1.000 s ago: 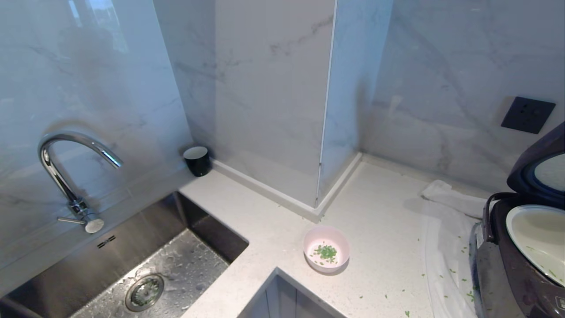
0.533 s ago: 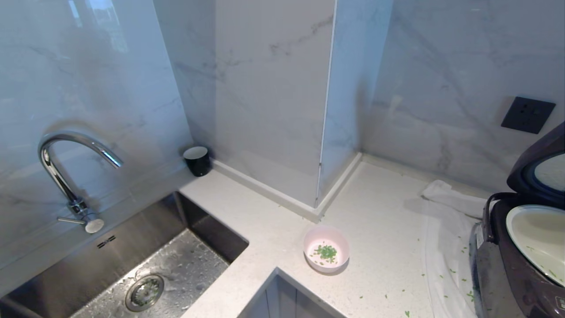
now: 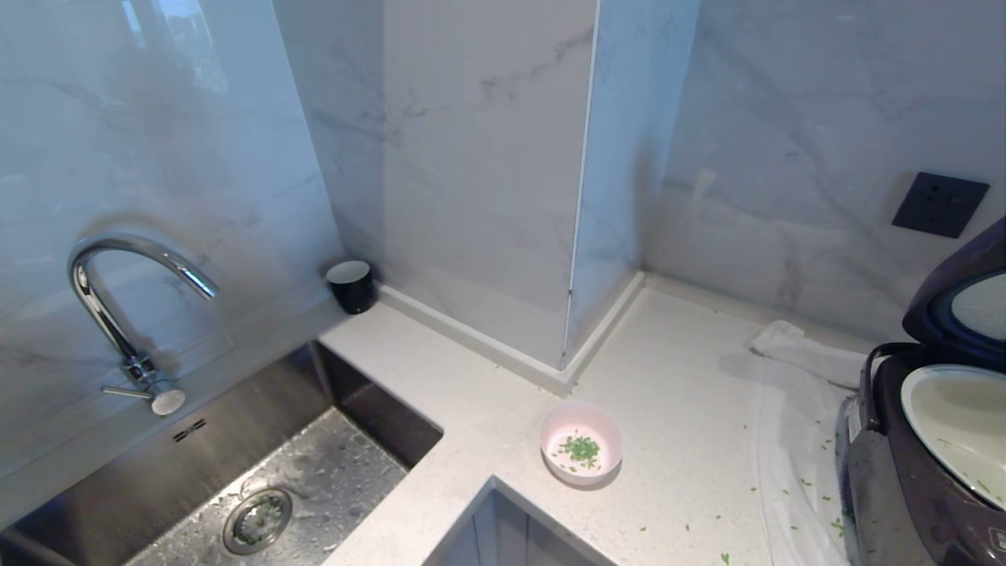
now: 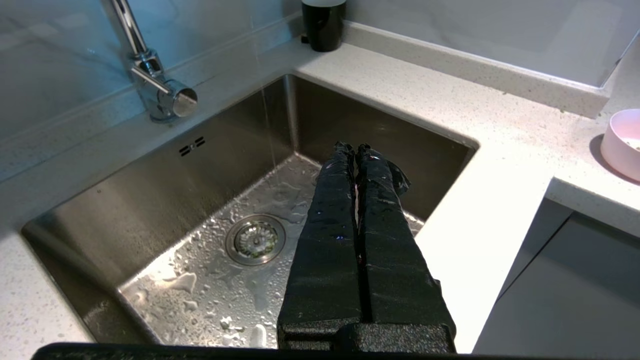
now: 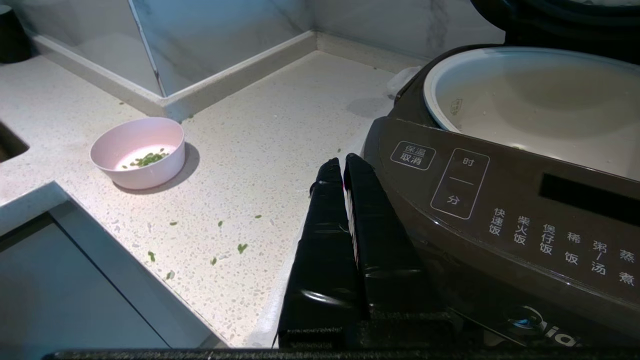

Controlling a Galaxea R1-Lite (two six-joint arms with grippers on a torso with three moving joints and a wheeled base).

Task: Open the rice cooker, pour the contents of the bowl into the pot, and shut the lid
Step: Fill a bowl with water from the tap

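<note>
On the pale speckled stone counter (image 3: pixel 471 393), seen from the head camera, the small pale pink round bowl (image 3: pixel 581 443) sits near the front edge with its bright green chopped contents (image 3: pixel 581 449) inside; taking that bowl as the landmark, the large dark brown-grey rice cooker (image 3: pixel 912 487) stands well off to its right, the hinged dark lid (image 3: pixel 955 303) raised and the cream-white inner pot (image 3: pixel 955 424) exposed, while the stainless steel sink (image 3: pixel 299 479) lies to its left and a small black cup (image 3: pixel 350 285) stands beyond the sink by the wall. Neither arm shows in this view. From the left wrist camera, the left gripper (image 4: pixel 354 149) hangs over the sink with its black fingers pressed together, holding nothing; the bowl (image 4: pixel 622 145) is well apart from it, across the counter corner. From the right wrist camera, the right gripper (image 5: pixel 340 165) is likewise closed and empty, just beside the cooker's front panel (image 5: pixel 500 210), and the bowl (image 5: pixel 137 152) lies ahead and toward the sink side, with open counter between. The bowl lies between the two hands, and the right one looks better placed, since the pot (image 5: pixel 540 105) is right next to it.
</note>
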